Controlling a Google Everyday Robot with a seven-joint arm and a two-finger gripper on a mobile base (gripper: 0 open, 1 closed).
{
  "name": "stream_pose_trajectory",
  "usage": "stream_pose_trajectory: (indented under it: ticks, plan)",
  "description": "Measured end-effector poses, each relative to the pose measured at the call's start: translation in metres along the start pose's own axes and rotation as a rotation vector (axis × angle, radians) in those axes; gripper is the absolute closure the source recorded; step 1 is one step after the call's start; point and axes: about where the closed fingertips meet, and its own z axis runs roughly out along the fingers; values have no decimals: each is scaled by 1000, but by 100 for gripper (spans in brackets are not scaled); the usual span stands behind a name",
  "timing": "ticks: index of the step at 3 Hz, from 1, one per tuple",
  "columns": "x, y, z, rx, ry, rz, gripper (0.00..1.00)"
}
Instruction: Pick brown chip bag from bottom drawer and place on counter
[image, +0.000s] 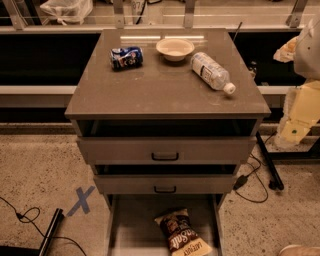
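The brown chip bag (182, 234) lies on the floor of the bottom drawer (131, 227), right of its middle. Its dark top points to the cabinet and its cream-yellow end points to the front. The drawer is pulled out wide. The counter (160, 85) is the flat grey-brown top of the cabinet. My arm (303, 95) stands at the right edge of the view, beside the cabinet and at about counter height. My gripper (286, 50) is at its left end, right of the counter and far above the bag. It holds nothing that I can see.
On the counter lie a crushed blue can (126, 57), a pale bowl (175, 48) and a plastic bottle (212, 71) on its side. Two upper drawers (165, 150) with black handles stand slightly open. Cables and a black stand leg (269, 160) are on the floor to the right. A blue X (80, 201) marks the floor to the left.
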Motion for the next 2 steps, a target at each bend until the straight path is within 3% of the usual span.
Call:
stream_pose_trajectory:
  ticks: [1, 2]
  plan:
    - [0, 0, 0, 0, 0, 0, 0]
    - [9, 1, 26, 0, 56, -7, 0]
